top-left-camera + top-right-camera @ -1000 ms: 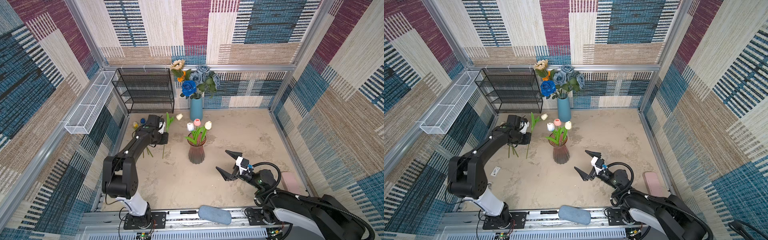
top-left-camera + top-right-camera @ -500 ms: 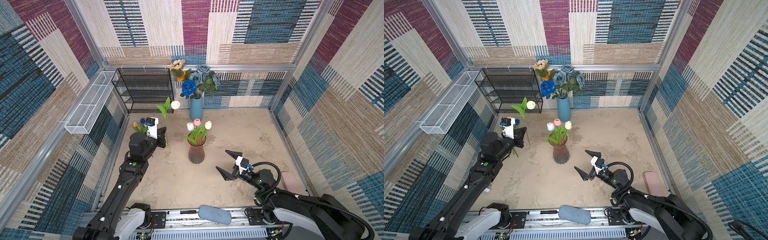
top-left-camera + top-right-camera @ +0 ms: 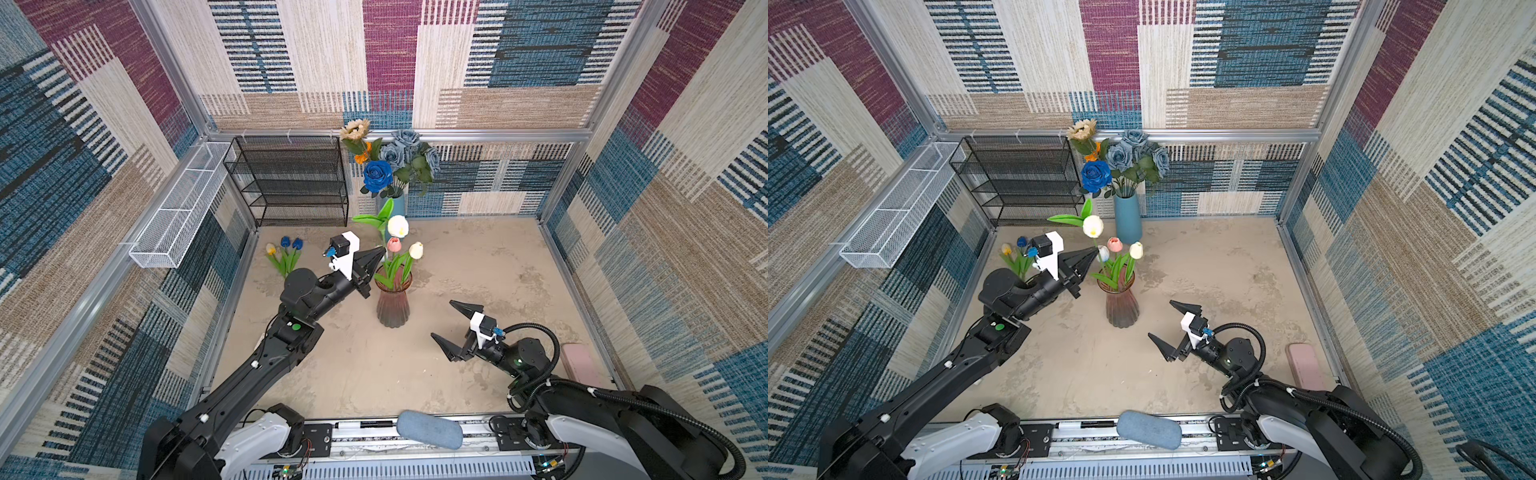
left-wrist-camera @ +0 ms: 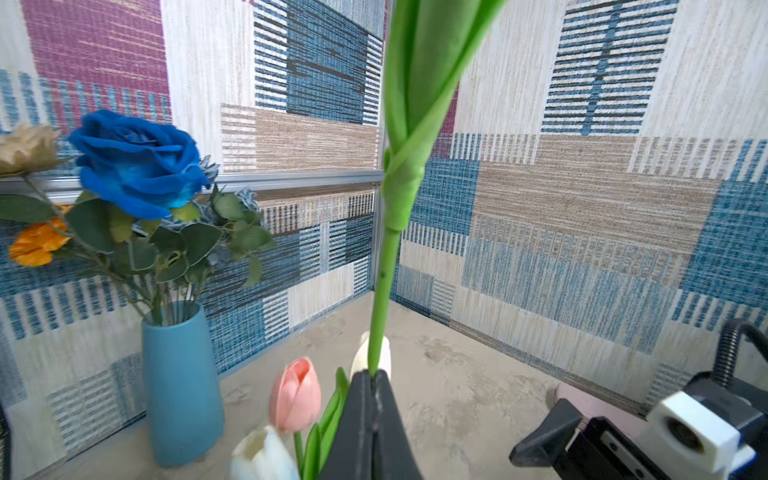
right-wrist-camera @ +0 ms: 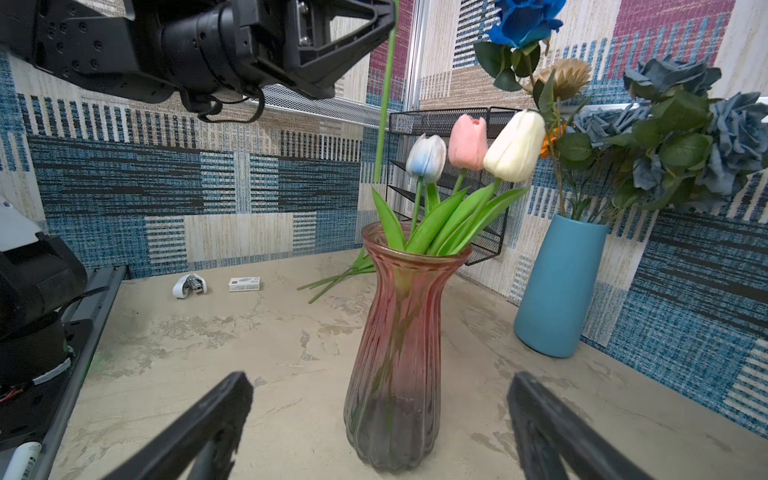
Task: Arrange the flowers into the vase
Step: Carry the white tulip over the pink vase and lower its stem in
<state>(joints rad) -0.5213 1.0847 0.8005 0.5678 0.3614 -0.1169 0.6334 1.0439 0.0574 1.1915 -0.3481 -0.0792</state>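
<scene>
Booth [image 3: 390, 62]: tulip [image 3: 397, 225] in closed left hand [image 3: 379, 251]

We think this is a robot test cell in a lab: patterned panels [image 3: 390, 62] held in an aluminium frame [image 3: 457, 135] close in a table [image 3: 478, 266], and two robot arms [image 3: 257, 365] stand on a metal rail [image 3: 361, 436].

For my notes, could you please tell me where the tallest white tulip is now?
In both top views the white tulip is left of centre, held upright by its stem in the shut left gripper, beside the pink glass vase.
</scene>
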